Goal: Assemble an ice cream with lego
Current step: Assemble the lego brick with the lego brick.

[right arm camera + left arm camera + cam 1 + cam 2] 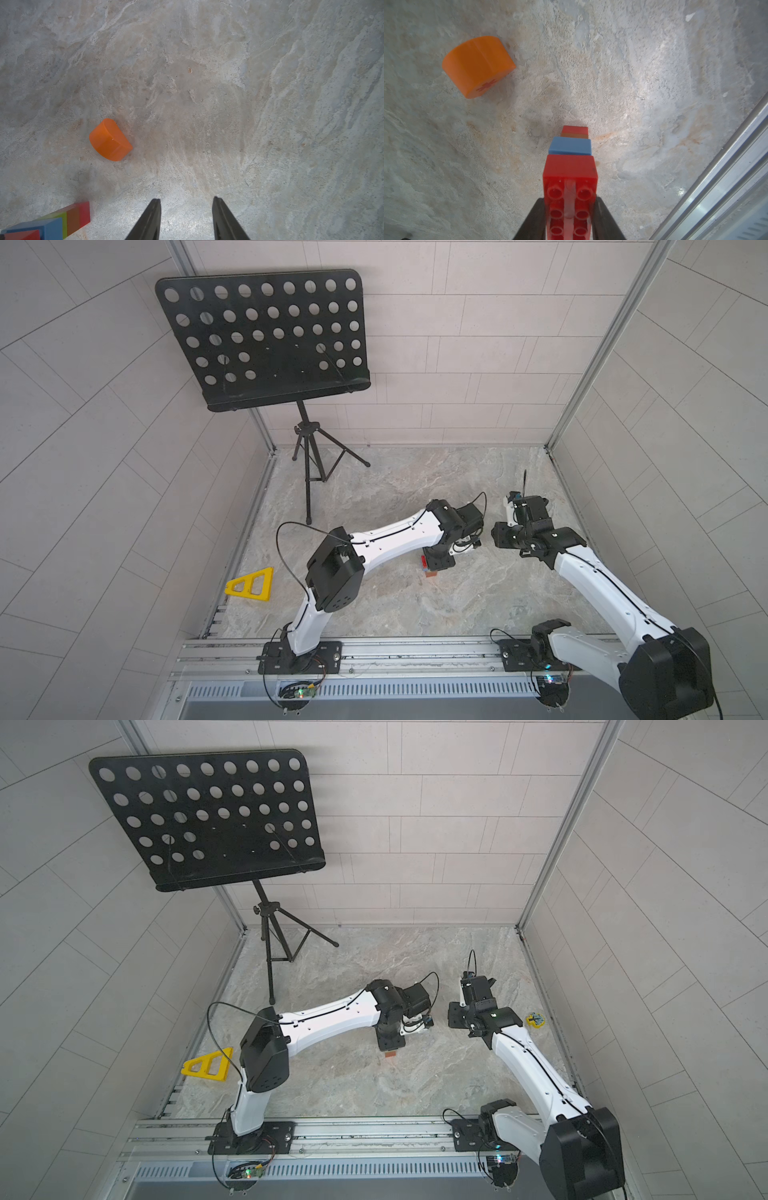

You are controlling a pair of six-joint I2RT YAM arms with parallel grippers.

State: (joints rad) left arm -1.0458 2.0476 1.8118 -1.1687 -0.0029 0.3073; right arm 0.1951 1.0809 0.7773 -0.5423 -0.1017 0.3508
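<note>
Left jaws are clamped on the wide red brick (570,166) of the half-built ice cream (428,570), just below mid-frame in a top view, probably steadying it stem-down on the worktop (270,83). Right jaws hang partly open and empty, likely lining up for the loose orange dome (110,140) nearby.

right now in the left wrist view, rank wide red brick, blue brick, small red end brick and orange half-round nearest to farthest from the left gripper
1. wide red brick, clamped in the left gripper
2. blue brick, joined just beyond it
3. small red end brick, at the far tip
4. orange half-round, loose, off to one side
</note>
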